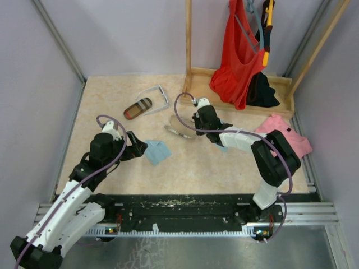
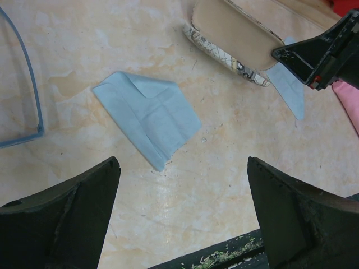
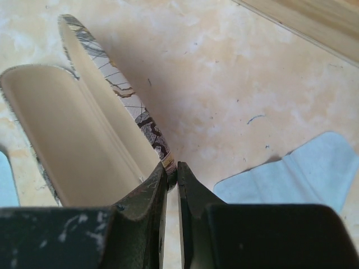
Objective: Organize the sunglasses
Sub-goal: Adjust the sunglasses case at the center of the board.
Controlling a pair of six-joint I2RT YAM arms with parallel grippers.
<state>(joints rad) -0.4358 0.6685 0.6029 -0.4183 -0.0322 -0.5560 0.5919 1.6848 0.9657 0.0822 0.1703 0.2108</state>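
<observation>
The white-framed sunglasses (image 1: pixel 156 96) lie at the back left of the table, and one corner of them shows in the left wrist view (image 2: pixel 31 95). The dark wire-framed pair is out of view. The grey-patterned case (image 1: pixel 178 132) lies open at mid-table, its cream lining up (image 3: pixel 73 140). My right gripper (image 1: pixel 194 128) is shut on the rim of that case's patterned shell (image 3: pixel 171 168). My left gripper (image 1: pixel 140 149) is open and empty, high over the table, just near of a light blue cloth (image 2: pixel 148 115).
A brown-striped case (image 1: pixel 137 108) lies beside the white sunglasses. A second blue cloth (image 3: pixel 297 179) lies under the right arm. A wooden rack (image 1: pixel 196 75) with a red garment (image 1: pixel 241 50) stands at the back right. A pink cloth (image 1: pixel 286 134) lies right.
</observation>
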